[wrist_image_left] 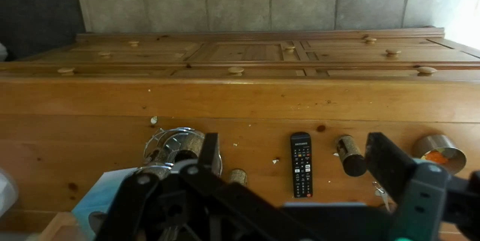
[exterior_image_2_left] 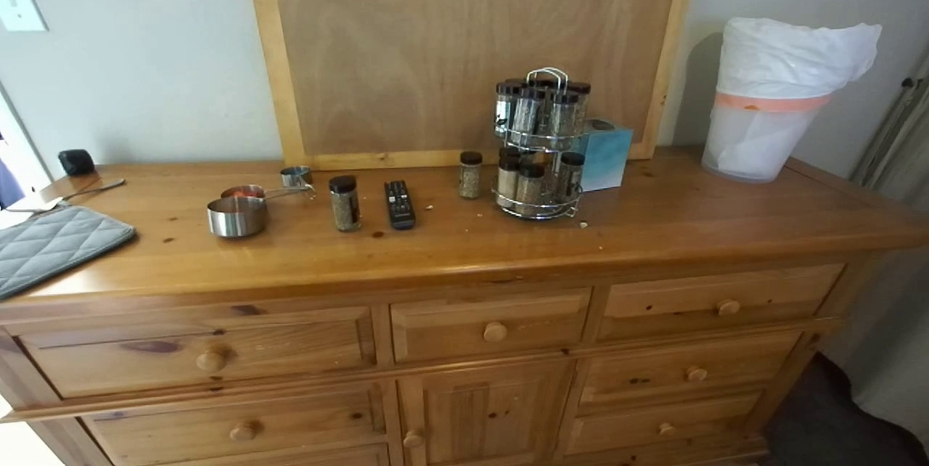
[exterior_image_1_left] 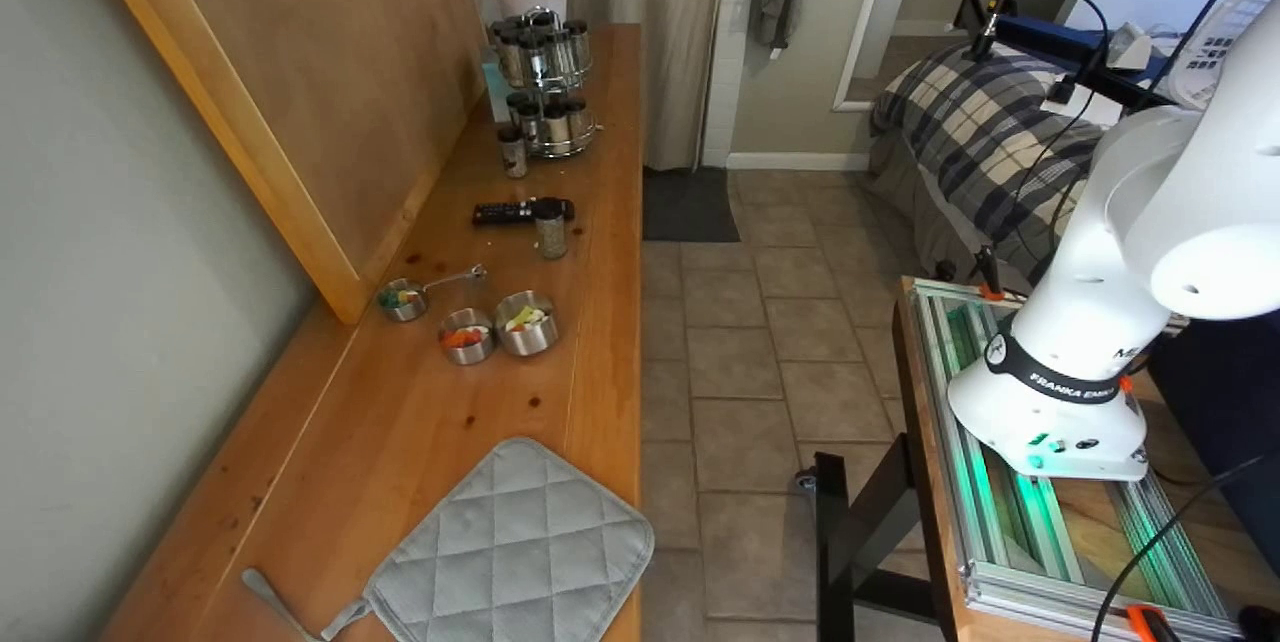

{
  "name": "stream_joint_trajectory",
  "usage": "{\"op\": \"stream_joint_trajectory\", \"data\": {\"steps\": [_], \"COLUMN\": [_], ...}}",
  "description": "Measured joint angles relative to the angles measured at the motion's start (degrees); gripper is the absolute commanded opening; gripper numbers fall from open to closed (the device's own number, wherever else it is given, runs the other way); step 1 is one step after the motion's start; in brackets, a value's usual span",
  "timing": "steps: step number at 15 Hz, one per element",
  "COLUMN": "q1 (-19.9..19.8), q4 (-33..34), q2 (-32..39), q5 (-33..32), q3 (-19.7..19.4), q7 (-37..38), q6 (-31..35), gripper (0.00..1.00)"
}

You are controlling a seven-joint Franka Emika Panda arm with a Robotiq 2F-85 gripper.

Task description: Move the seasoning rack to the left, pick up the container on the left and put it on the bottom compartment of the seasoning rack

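here's an exterior view, and the seasoning rack [exterior_image_2_left: 541, 140] stands upright on the dresser [exterior_image_2_left: 435, 252], long axis vertical, the blue box [exterior_image_2_left: 608, 155] just behind its right side. to its left the near jar [exterior_image_2_left: 470, 177] sits just beside it, and the far jar [exterior_image_2_left: 345, 205] is out past the remote [exterior_image_2_left: 400, 206]. which jar the task means i can't say for certain; the far one is my pick. on to the arm [exterior_image_1_left: 1110, 252], whose base and lower links show in an exterior view, well apart from the dresser across a strip of tiled floor [exterior_image_1_left: 790, 362]. and in the wrist view, here's the key bit: the gripper [wrist_image_left: 293, 137] hovers high, its fingers [wrist_image_left: 388, 158] spread wide, nothing held between them. the remote shows down in that gap, the rack lies below and over toward picture-left, partly covered by a finger, and the far jar toward picture-right. so neither target is centred. rack first, i reckon: that calls for a shift toward the blue box's side, then a drop over its upright frame, minding the near jar, which could topple if the rack slides left.
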Motion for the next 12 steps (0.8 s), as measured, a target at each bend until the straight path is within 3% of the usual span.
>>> {"op": "stream_joint_trajectory", "data": {"steps": [6, 12], "q1": [-3.81, -11.97], "q4": [9.84, 25.32], "q2": [12.48, 24.94], "q5": [8.48, 13.05], "q3": [1.77, 6.52], "q7": [-19.98, -35.79], "q6": [3.9, -2.18], "gripper": [1.0, 1.0]}}
